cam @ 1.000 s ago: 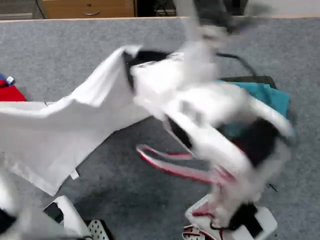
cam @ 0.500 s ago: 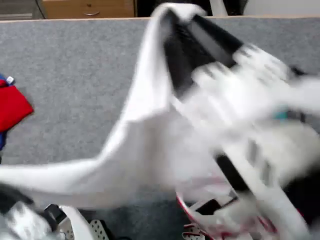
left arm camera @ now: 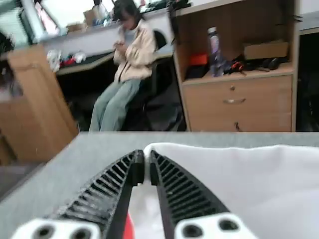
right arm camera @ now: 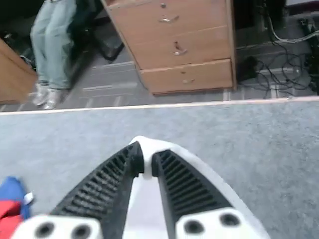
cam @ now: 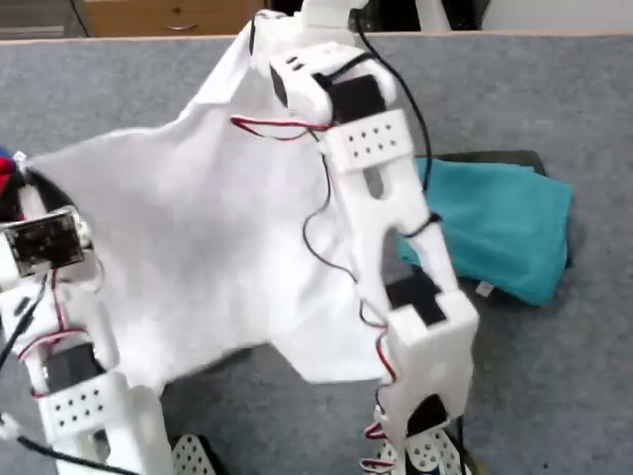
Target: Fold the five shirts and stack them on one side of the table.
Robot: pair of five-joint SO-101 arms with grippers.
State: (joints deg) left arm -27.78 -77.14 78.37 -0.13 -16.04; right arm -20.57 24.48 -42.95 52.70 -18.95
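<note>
A white shirt (cam: 198, 237) hangs spread in the air between both arms, above the grey table (cam: 554, 89). My right gripper (right arm camera: 143, 162) is shut on one edge of the white shirt (right arm camera: 144, 209), high over the table's far side. My left gripper (left arm camera: 143, 162) is shut on another corner of the white shirt (left arm camera: 249, 184), near the table's left side. The right arm (cam: 386, 198) stretches from the front edge up over the shirt. A folded teal shirt (cam: 504, 223) lies at the right on a dark folded shirt (cam: 495, 156).
A red and blue shirt (cam: 8, 178) lies bunched at the left table edge, also seen as the red and blue shirt (right arm camera: 12, 209) from the right wrist. Wooden drawers (right arm camera: 184, 45) stand beyond the far edge. The left arm (cam: 69, 376) rises at the front left.
The white shirt, earlier swung about higher over the table, is now lowered a little and stretched wide between the two grippers. The right arm has reached to the far edge.
</note>
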